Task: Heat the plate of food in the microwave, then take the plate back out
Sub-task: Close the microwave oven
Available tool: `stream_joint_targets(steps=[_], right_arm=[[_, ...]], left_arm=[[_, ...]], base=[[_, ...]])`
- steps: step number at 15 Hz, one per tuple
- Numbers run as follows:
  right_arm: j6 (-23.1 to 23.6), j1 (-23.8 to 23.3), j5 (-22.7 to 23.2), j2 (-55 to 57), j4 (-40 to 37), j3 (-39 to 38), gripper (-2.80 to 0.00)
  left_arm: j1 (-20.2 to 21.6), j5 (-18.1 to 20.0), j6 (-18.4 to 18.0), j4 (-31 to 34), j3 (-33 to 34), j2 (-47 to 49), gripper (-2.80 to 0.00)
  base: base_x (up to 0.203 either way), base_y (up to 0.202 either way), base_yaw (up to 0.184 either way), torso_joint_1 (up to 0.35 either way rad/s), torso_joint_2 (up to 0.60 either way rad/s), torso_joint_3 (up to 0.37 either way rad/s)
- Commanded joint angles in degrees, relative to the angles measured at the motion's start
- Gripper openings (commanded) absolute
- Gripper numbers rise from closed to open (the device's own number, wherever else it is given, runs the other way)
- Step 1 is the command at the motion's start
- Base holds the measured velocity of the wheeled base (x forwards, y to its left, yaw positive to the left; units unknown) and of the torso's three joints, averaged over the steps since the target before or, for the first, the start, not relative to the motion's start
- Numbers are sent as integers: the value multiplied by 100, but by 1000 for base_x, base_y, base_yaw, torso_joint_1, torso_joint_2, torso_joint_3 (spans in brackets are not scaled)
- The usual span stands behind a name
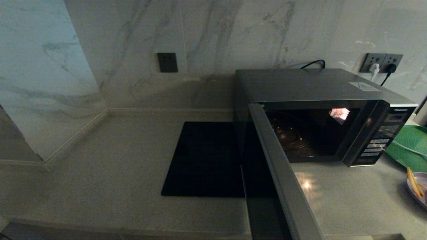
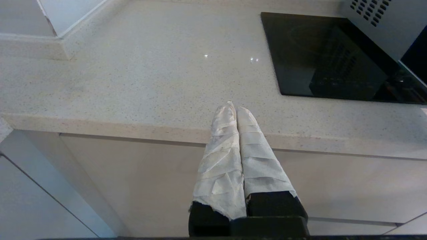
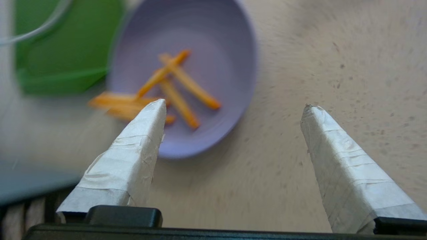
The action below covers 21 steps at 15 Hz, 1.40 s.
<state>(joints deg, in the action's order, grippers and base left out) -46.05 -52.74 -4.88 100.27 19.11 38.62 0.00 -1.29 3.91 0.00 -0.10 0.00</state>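
Observation:
The grey microwave [image 1: 310, 86] stands on the counter with its door [image 1: 283, 180] swung wide toward me and its cavity dark inside. The lilac plate of food [image 1: 418, 191] sits at the far right edge of the head view, on the counter in front of the green tray. In the right wrist view the plate of food [image 3: 206, 43] carries several orange sticks. My right gripper [image 3: 235, 106] hovers open above the counter just beside the plate, holding nothing. My left gripper [image 2: 235, 108] is shut and parked at the counter's front edge, left of the microwave.
A flat black square mat [image 1: 205, 160] lies on the counter left of the microwave. A green tray [image 1: 410, 146] sits right of the microwave, behind the plate. Wall sockets with plugs [image 1: 382, 63] are behind it. The counter edge [image 2: 133, 128] runs below the left gripper.

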Motion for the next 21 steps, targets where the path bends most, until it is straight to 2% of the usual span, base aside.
stream_joint_targets(steps=[1,4,7,11,15,18,21], right_arm=[[290,267,3,-946,25,-233,0],[484,839,5,-1809,5,-137,0],[511,1961,-27,-2543,-393,209,0],[509,3617,-49,-3431,-1602,736,0],[509,5052,-51,-4035,-3220,1825,0],[503,5843,-42,-4183,-4567,2713,0],[505,6486,-40,-4157,-5269,3265,0]], left_arm=[[0,-3,4,0,1,0,-280],[0,-3,2,0,1,0,-280],[0,-3,4,0,1,0,-280],[0,-3,4,0,1,0,-280],[0,-3,4,0,1,0,-280],[0,-3,4,0,1,0,-280],[0,-3,4,0,1,0,-280]], base=[[0,0,0,0,0,0],[0,0,0,0,0,0],[0,0,0,0,0,0],[0,0,0,0,0,0],[0,0,0,0,0,0],[0,0,0,0,0,0],[0,0,0,0,0,0]])
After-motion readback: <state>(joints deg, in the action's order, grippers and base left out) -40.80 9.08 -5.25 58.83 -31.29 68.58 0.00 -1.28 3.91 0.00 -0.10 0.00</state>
